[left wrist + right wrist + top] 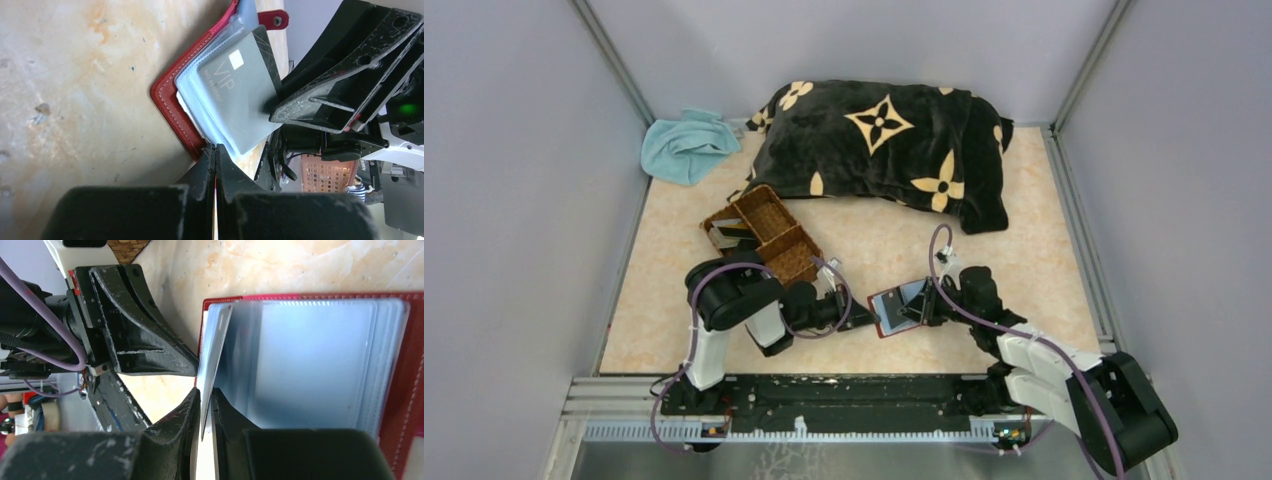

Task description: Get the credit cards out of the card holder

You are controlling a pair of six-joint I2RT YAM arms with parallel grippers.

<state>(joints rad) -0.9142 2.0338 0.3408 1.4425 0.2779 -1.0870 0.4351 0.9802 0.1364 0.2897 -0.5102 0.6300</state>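
One red holder point(167, 97) is open near the front edge of the surface point(1044, 250), with free room behind it. The left gripper point(215, 155) is closed on its corner. The right gripper point(205, 397) pinches one grey card point(235, 95), partly out. I cannot tell whether the sleeves hold other cards.

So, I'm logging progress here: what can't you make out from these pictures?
Cards left in the card holder: right wrist view, sleeves glare white, right hand covers their lower edge.
Number on the VIP card: left wrist view, print too small.
Basket contents: top view, too small and dark.
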